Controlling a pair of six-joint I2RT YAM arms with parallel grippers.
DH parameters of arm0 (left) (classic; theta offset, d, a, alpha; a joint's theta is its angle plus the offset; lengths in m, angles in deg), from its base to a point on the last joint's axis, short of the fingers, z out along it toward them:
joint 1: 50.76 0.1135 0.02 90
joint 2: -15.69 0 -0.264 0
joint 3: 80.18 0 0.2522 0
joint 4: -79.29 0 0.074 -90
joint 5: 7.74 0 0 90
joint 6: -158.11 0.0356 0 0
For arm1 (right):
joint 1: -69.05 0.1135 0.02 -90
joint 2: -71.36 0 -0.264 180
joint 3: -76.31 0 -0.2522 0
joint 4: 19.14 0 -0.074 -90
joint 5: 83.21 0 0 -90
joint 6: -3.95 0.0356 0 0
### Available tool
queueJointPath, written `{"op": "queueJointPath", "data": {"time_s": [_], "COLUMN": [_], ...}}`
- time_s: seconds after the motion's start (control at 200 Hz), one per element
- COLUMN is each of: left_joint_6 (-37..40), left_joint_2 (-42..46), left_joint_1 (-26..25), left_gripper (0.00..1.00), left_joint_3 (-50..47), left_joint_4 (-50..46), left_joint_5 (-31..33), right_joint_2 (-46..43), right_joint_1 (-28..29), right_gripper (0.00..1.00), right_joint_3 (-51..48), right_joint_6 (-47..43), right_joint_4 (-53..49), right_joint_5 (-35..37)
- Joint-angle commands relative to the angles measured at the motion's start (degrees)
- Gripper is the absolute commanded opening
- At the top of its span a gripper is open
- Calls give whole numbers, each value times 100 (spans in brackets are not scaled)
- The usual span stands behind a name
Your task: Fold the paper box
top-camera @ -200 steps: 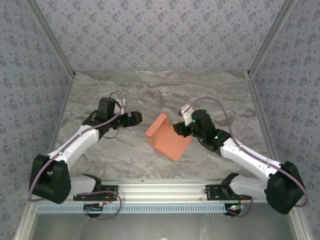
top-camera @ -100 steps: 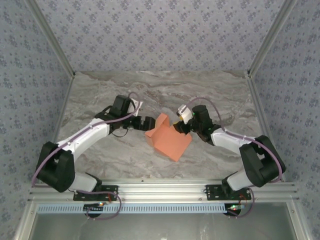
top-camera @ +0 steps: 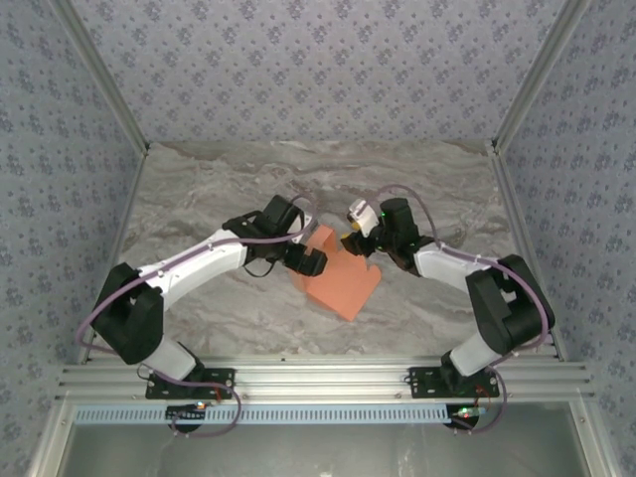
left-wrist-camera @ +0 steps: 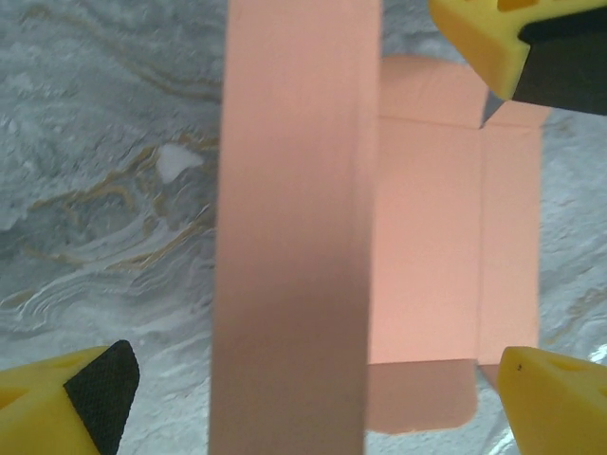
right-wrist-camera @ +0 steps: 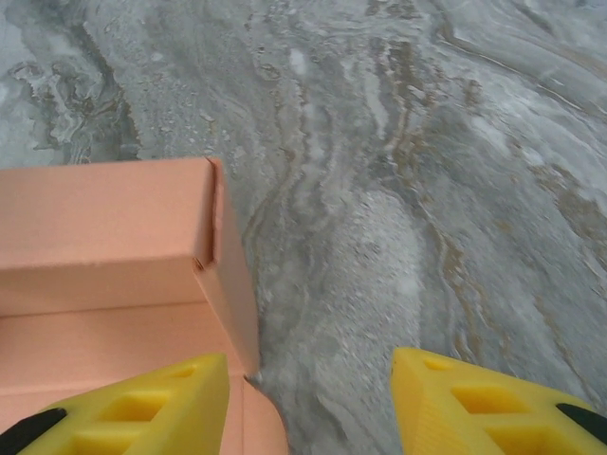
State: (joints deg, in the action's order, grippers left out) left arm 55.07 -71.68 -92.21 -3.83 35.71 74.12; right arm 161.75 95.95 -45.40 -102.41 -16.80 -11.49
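The paper box is salmon-orange card, part folded, lying mid-table. In the left wrist view one flap stands upright while the creased base lies flat beside it. My left gripper is open at the box's left edge, and its fingers straddle that upright flap without touching it. My right gripper is open at the box's far right corner. In the right wrist view a raised side wall stands between its fingers, close to the left fingertip, which hangs over the box's inside.
The marble-patterned tabletop stretches around the box. Patterned walls close the back and both sides. A metal rail with the arm bases runs along the near edge. The right gripper's yellow finger shows at the top right of the left wrist view.
The left arm has swung right from open table to the box's left flap, jaws opening wider. The right gripper has crept left over the box's far corner.
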Motion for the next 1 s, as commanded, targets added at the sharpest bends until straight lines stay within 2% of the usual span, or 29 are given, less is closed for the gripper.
{"op": "queueJointPath", "data": {"time_s": [0.0,0.13,0.295,0.445,0.68,0.78,0.919,0.999], "left_joint_6": [133,127,243,506,522,542,734,847], "left_joint_2": [230,104,105,-88,-385,-403,-430,-404], "left_joint_1": [-141,-216,-223,-226,-246,-267,-267,-266], "left_gripper": [99,95,92,80,77,69,52,49], "left_joint_3": [-256,-343,-379,-298,-193,-212,-208,-230], "left_joint_4": [-11,-5,-40,-123,-181,-167,-219,-225], "left_joint_5": [224,172,-4,-9,57,222,234,204], "right_joint_2": [381,571,513,461,331,346,366,354], "right_joint_1": [173,176,74,-75,-179,-216,-292,-276], "right_gripper": [48,47,47,46,46,46,46,46], "right_joint_3": [172,-133,-443,-637,-743,-759,-776,-777], "right_joint_6": [197,780,968,1143,1179,1192,1272,1071], "right_joint_4": [141,822,1081,1277,1250,1255,1364,1406], "right_joint_5": [336,440,236,56,-105,-132,-206,-277]}}
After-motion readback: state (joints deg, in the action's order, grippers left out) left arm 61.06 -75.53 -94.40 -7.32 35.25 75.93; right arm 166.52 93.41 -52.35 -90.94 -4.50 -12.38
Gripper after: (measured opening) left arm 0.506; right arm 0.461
